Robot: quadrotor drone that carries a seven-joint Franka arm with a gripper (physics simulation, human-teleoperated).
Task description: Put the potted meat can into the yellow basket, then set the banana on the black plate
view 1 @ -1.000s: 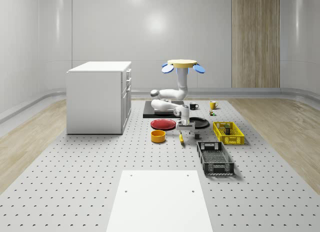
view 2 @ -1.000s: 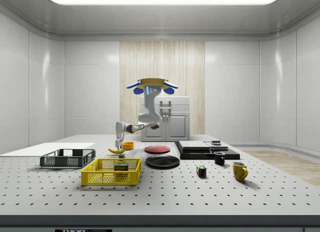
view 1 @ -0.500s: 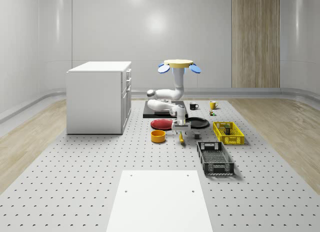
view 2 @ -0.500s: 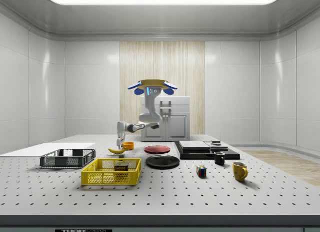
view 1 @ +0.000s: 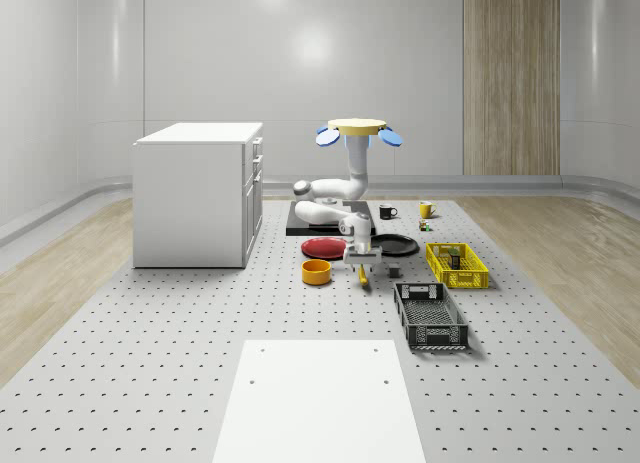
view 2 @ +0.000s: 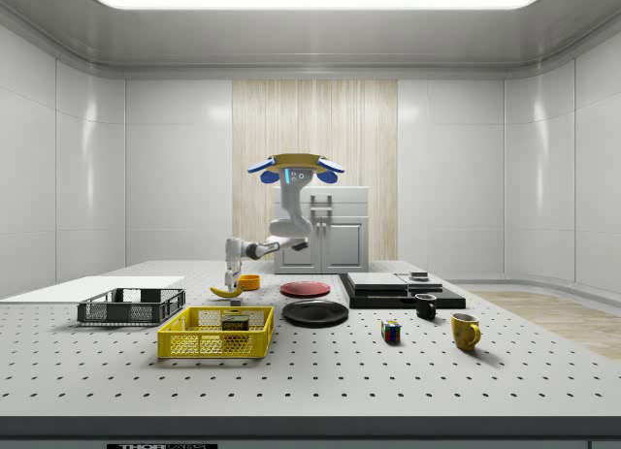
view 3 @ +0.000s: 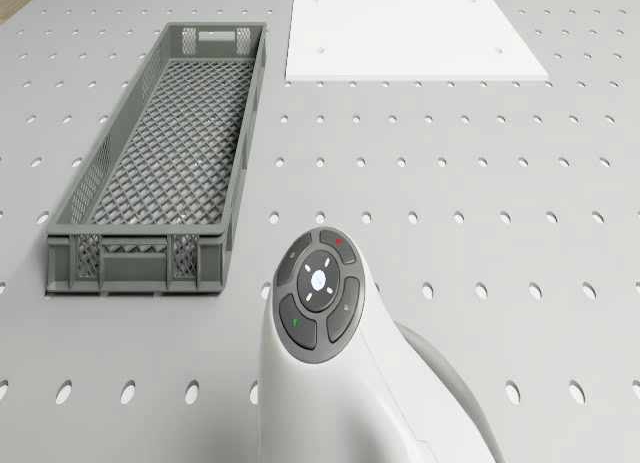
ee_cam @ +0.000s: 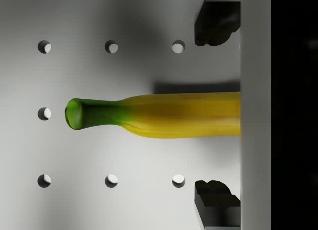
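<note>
Now lower than a second ago, gripper [ee_cam: 217, 111] spread wide astride the banana [ee_cam: 164, 115]; drone [view 1: 360, 131] looking down on grey crate; grasp imminent, can already basketed.

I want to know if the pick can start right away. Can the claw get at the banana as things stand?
Probably yes. The claw hangs directly above the banana, fingers open on either side of it, with a small grey block close by. The drone looks down on the grey crate.
</note>
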